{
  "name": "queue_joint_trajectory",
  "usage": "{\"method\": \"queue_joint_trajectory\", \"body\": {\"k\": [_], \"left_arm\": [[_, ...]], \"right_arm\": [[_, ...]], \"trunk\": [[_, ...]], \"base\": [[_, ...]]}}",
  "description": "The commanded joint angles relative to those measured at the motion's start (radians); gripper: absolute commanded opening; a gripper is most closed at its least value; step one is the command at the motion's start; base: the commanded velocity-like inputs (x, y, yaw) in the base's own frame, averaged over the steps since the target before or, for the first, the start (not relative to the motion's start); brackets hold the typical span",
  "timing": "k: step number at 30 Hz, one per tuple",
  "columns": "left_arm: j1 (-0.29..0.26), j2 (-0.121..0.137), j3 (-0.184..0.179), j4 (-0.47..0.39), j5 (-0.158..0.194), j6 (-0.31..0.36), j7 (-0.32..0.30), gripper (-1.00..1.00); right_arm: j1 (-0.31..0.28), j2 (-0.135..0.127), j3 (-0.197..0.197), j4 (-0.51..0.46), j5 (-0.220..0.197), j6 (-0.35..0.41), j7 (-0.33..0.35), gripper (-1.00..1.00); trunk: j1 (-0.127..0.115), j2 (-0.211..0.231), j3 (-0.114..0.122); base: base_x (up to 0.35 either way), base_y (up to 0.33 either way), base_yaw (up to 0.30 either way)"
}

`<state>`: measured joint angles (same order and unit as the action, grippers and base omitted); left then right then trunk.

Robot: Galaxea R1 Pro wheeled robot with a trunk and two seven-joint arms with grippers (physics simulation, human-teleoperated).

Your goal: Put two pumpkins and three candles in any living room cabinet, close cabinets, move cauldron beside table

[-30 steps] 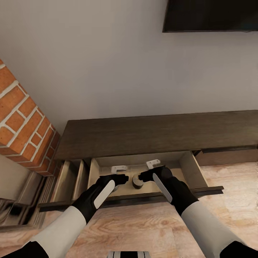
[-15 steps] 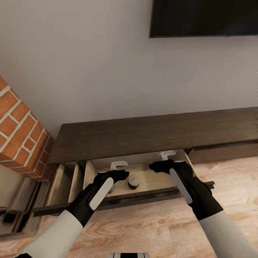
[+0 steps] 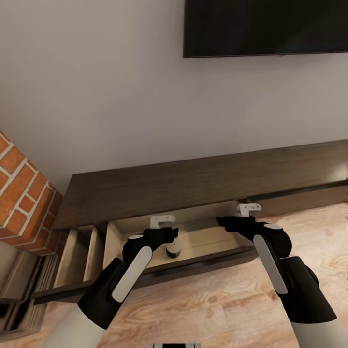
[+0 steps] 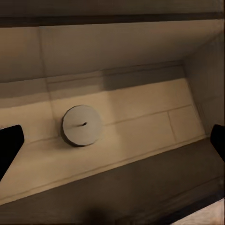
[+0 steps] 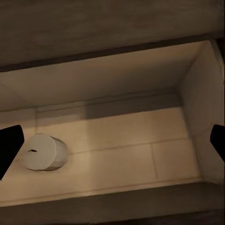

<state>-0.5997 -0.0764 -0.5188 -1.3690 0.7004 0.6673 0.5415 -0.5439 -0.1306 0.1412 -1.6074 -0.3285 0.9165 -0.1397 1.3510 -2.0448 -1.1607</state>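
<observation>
One tan candle (image 3: 173, 250) stands upright on the pale floor of an open drawer (image 3: 212, 240) in the long dark-brown cabinet (image 3: 203, 181). My left gripper (image 3: 163, 225) hangs open just above the candle (image 4: 82, 125), with nothing between its fingers. My right gripper (image 3: 247, 212) is open over the drawer's right end, well apart from the candle (image 5: 44, 151). In both wrist views the black fingertips (image 4: 9, 146) (image 5: 8, 143) sit at the edges of the picture. The pumpkins, the cauldron and the table are out of view.
A brick fireplace (image 3: 21, 205) stands at the left. A second drawer (image 3: 79, 256) is open beside it. The dark drawer front (image 3: 193, 267) juts out over the wood floor (image 3: 212, 309). A black screen (image 3: 266, 26) hangs on the wall above.
The camera has turned to the right. My right gripper has drawn away from the candle toward the drawer's right end, leaving the candle standing free. My left gripper has stayed above the candle.
</observation>
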Motion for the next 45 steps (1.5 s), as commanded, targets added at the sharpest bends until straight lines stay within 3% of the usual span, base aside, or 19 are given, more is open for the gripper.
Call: {"method": "queue_joint_trajectory", "body": {"k": [1,5,6,9,12,27,28,30,45], "left_arm": [[0.007,0.0,-0.002,-0.014,0.012,0.005,0.011,1.0],[0.037,-0.006,-0.006,-0.054,0.019,0.008,0.009,1.0],[0.046,-0.012,-0.012,-0.067,0.021,0.009,0.008,1.0],[0.051,-0.014,-0.027,-0.09,0.021,0.011,0.01,1.0],[0.101,-0.012,-0.078,-0.176,0.022,0.013,0.055,1.0],[0.108,-0.012,-0.086,-0.177,0.018,0.009,0.062,1.0],[0.115,-0.011,-0.087,-0.181,0.019,0.009,0.061,1.0],[0.12,-0.012,-0.087,-0.182,0.021,0.009,0.059,1.0],[0.138,-0.014,-0.087,-0.181,0.024,0.009,0.053,1.0]], "right_arm": [[0.001,-0.002,-0.002,-0.003,-0.01,0.003,-0.011,1.0],[0.006,-0.03,-0.025,-0.007,-0.01,0.003,-0.009,1.0],[0.007,-0.066,-0.051,-0.009,-0.011,0.003,-0.007,1.0],[0.008,-0.082,-0.066,-0.01,-0.011,0.003,-0.006,1.0],[0.022,-0.098,-0.094,-0.011,-0.012,0.001,-0.005,1.0],[0.025,-0.099,-0.107,-0.011,-0.012,0.0,-0.004,1.0],[0.025,-0.099,-0.14,-0.011,-0.012,0.0,-0.004,1.0],[0.025,-0.1,-0.166,-0.011,-0.012,0.0,-0.004,1.0],[0.026,-0.101,-0.216,-0.011,-0.012,0.009,-0.005,1.0]], "trunk": [[0.0,0.0,0.001],[0.0,0.0,0.004],[0.0,0.0,0.004],[0.0,0.0,0.004],[0.0,0.0,0.004],[0.0,0.0,0.006],[0.0,0.0,0.006],[0.0,0.0,0.007],[0.0,0.0,0.014]], "base": [[0.0,0.0,-0.205],[0.0,0.0,-0.24],[0.0,0.0,-0.27],[0.0,0.0,-0.273],[0.0,0.0,-0.278],[0.0,0.0,-0.28],[0.0,0.0,-0.28],[0.0,0.0,-0.28],[0.0,0.0,-0.28]]}}
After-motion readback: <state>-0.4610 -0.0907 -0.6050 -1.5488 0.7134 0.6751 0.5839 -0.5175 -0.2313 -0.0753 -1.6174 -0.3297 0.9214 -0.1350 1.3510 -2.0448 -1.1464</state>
